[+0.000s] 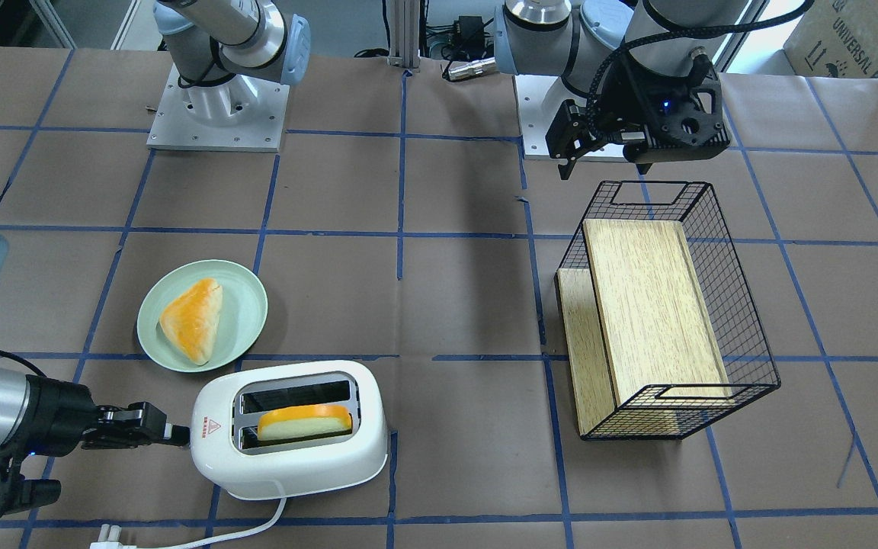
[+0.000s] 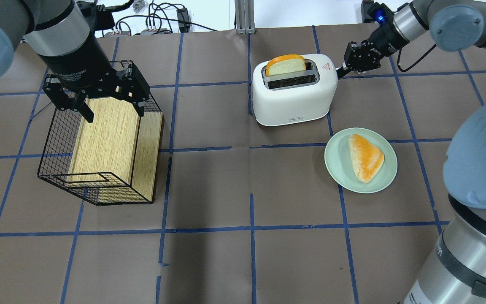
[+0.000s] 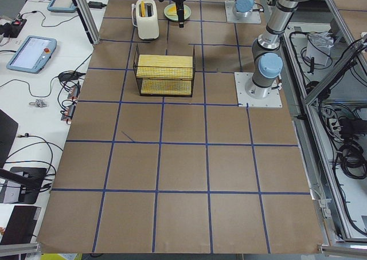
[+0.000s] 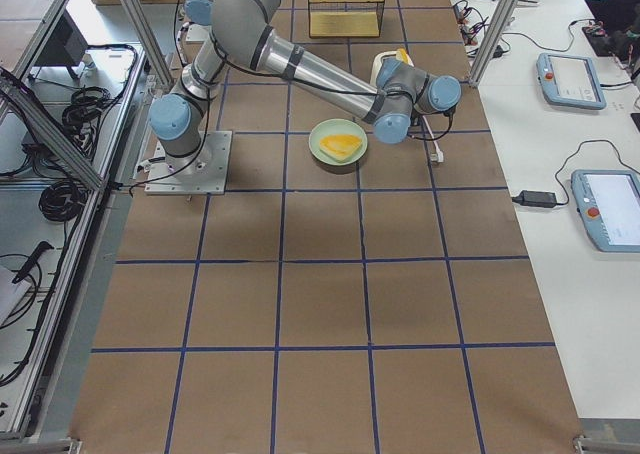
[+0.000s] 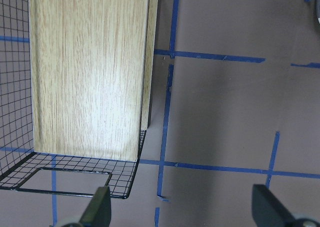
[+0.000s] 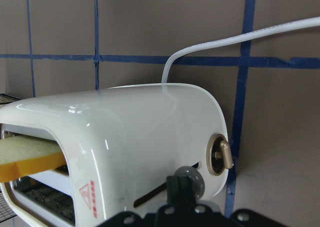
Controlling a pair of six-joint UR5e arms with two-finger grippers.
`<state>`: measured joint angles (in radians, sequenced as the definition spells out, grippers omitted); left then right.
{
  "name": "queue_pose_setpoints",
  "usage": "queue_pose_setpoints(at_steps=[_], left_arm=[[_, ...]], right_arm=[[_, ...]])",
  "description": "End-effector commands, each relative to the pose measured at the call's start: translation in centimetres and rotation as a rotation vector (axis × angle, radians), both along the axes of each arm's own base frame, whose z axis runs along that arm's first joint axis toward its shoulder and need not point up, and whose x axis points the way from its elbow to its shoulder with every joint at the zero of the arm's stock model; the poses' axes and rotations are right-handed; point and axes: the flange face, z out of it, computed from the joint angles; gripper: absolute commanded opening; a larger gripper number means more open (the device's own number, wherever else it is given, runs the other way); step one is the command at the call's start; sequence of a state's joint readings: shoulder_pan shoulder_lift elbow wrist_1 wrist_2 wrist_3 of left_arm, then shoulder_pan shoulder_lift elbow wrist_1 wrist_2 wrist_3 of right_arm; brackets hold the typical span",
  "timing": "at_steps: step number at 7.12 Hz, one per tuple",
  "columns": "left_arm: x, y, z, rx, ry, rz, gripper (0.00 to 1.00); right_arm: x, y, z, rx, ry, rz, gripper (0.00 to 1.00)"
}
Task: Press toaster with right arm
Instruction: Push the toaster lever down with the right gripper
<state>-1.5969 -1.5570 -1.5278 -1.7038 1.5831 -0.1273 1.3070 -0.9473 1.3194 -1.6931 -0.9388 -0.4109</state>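
The white toaster [image 1: 290, 450] stands near the front table edge, with a slice of bread [image 1: 306, 421] sticking up out of one slot. It also shows in the overhead view [image 2: 293, 95] and the right wrist view [image 6: 130, 137]. My right gripper [image 1: 180, 435] is shut, and its slim fingertips touch the toaster's end below the red triangle sticker. In the right wrist view the fingertips [image 6: 176, 186] rest against the clear lever knob [image 6: 194, 183]. My left gripper [image 2: 112, 110] is open and empty and hangs above a wire basket [image 2: 53, 143].
A pale green plate [image 1: 248, 293] with a bread piece [image 1: 193, 319] sits just behind the toaster. The toaster's white cord [image 1: 256, 530] trails to the front edge. The black wire basket [image 1: 744, 305] holds a wooden board on the left arm's side.
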Motion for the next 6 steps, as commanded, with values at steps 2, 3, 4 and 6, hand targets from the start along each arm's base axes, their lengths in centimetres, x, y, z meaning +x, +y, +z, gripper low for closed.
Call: queue_pose_setpoints(at_steps=[2,3,4,6], left_arm=[[0.0,0.0,0.0,0.001,0.000,0.000,1.00],[0.0,0.0,0.0,0.001,0.000,0.000,1.00],[0.0,0.0,0.0,-0.001,0.000,0.000,1.00],[0.0,0.0,0.0,0.001,0.000,0.000,1.00]], right_arm=[[-0.1,-0.4,-1.0,-0.007,0.002,0.000,0.05],[-0.1,-0.5,-1.1,-0.010,0.002,0.001,0.05],[-0.2,-0.7,-1.6,-0.014,0.003,0.001,0.05],[-0.2,-0.7,-1.9,-0.013,0.003,0.001,0.05]])
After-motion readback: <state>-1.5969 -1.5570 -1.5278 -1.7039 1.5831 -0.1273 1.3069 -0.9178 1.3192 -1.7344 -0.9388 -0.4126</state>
